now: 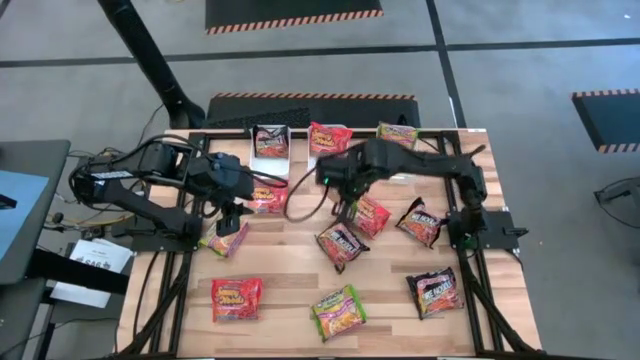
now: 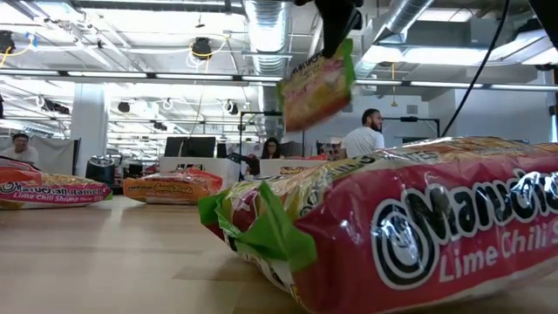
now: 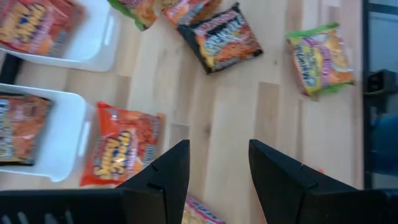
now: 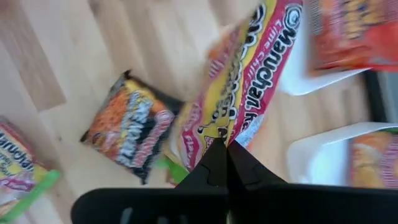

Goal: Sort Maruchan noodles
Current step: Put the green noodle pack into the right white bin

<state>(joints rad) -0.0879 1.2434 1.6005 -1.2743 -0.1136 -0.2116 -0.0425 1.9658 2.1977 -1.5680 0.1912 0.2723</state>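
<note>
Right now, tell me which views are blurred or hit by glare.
Low view: the nearest red and green crinkly plastic noodle packet is soft, ceiling lights glare. Right wrist view: the pinched pink and yellow packet is smeared. High view: sharp.

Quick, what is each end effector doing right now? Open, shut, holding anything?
Left end effector: open, holding nothing, above the table.
Right end effector: shut on a lime chili noodle packet, lifted off the table.

My right pincer (image 4: pixel 225 148) pinched a pink, yellow and green lime chili packet (image 4: pixel 239 93) by its edge, so it hung off the table. Below it lay a black packet (image 4: pixel 127 127). A red-orange packet (image 3: pixel 124 152) lay flat beside my left pincer (image 3: pixel 219 163).
</note>
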